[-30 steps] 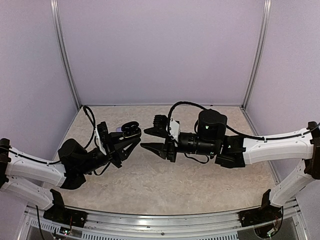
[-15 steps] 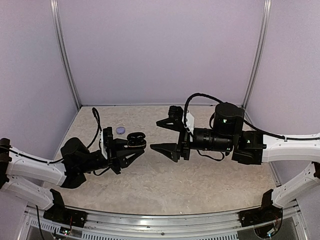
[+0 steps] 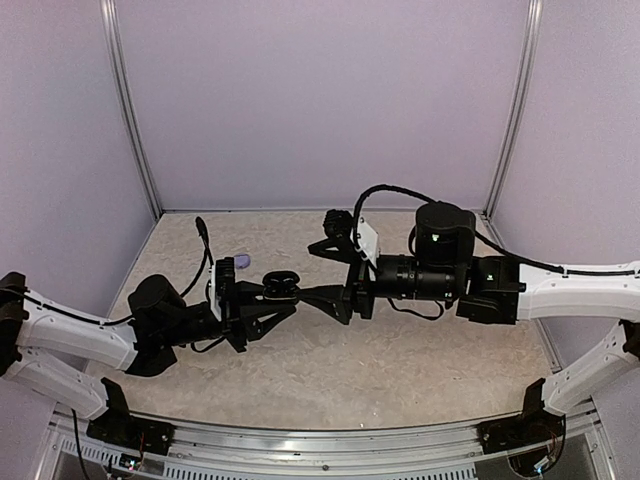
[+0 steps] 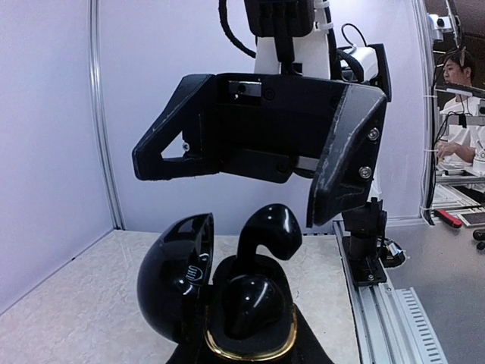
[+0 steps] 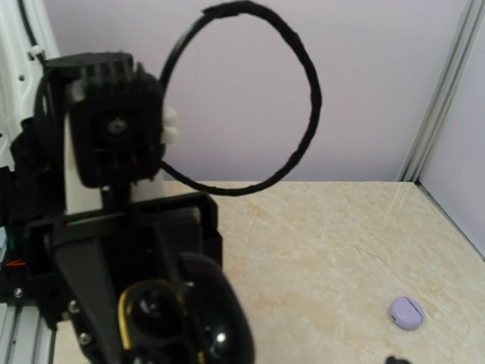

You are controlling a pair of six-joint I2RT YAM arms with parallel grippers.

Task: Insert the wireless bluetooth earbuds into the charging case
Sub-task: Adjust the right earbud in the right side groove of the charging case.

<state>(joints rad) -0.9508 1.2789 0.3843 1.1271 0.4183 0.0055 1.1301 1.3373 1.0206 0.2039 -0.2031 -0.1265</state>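
Observation:
My left gripper (image 3: 268,296) is shut on the base of a black charging case (image 4: 176,274), held above the table with its lid swung open to the back. One black earbud (image 4: 254,302) lies down inside the gold rim. A second black earbud (image 4: 270,230) stands upright behind it, its head well above the rim. My right gripper (image 3: 326,271) faces the case from the right with its jaws wide open and nothing between them. In the left wrist view one right fingertip (image 4: 327,199) hangs just above and right of the upright bud, apart from it. My right wrist view shows the case (image 5: 216,322) close up.
A small purple case (image 3: 241,261) lies shut on the marble table (image 3: 400,360) behind the left gripper, and shows again as the purple case (image 5: 407,312) in the right wrist view. A small dark thing (image 5: 394,359) lies at that view's bottom edge. Metal posts and pale walls close in the back and sides.
My right gripper's jaws opened wide; it drew back to the right, then came in again. The left gripper carried the case right and a little lower, towards the right gripper.

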